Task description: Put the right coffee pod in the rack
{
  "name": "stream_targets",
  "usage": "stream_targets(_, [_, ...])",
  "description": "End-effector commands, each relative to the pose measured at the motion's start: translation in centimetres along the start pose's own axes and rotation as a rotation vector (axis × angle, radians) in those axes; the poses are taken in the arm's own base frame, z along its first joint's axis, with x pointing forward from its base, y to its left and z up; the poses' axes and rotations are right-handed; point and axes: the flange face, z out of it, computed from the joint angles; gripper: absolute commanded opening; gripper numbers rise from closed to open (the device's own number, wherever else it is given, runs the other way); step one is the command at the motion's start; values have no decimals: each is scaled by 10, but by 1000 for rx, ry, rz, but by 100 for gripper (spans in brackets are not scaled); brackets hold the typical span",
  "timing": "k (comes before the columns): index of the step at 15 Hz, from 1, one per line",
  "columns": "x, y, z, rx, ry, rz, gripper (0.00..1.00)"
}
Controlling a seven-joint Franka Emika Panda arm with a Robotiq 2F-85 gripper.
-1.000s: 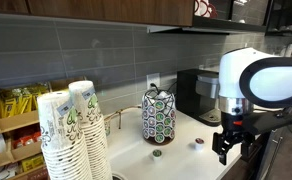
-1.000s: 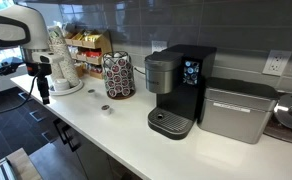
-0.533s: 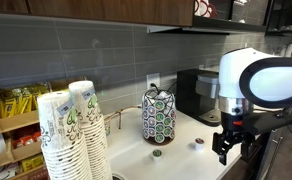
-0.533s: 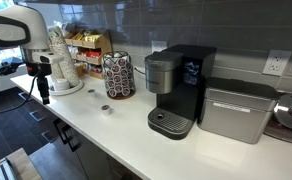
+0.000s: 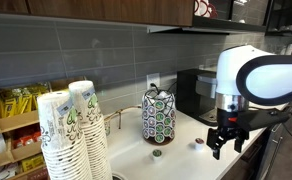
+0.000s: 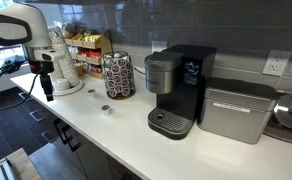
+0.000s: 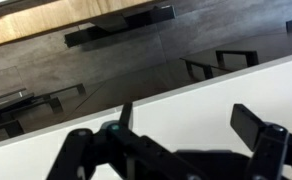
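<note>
The right coffee pod [image 5: 197, 142] is a tiny pale pod with a reddish top, lying on the white counter; it also shows in an exterior view [image 6: 105, 109]. A darker pod [image 5: 156, 153] lies in front of the rack. The rack [image 5: 158, 115] is a dark wire carousel of green-and-white pods, standing by the wall in both exterior views [image 6: 117, 75]. My gripper [image 5: 220, 146] hangs open and empty at the counter's front edge, apart from the pod [image 6: 46, 90]. In the wrist view my gripper [image 7: 191, 125] is over bare counter, with no pod in sight.
Stacks of paper cups [image 5: 68, 135] stand close to the camera. A black coffee machine [image 6: 174, 88] and a steel box [image 6: 238, 108] stand past the rack. A wooden snack shelf [image 6: 86, 52] is against the tiled wall. The counter edge [image 7: 106, 120] drops to a dark floor.
My gripper has shifted slightly. The pods and the rack have not moved.
</note>
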Motion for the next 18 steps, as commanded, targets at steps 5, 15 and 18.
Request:
stream_targets(5, [70, -28, -12, 51, 73, 86, 100])
stream_targets(15, [91, -24, 4, 54, 52, 91, 100])
stream_targets(18, [90, -25, 2, 55, 56, 89, 100])
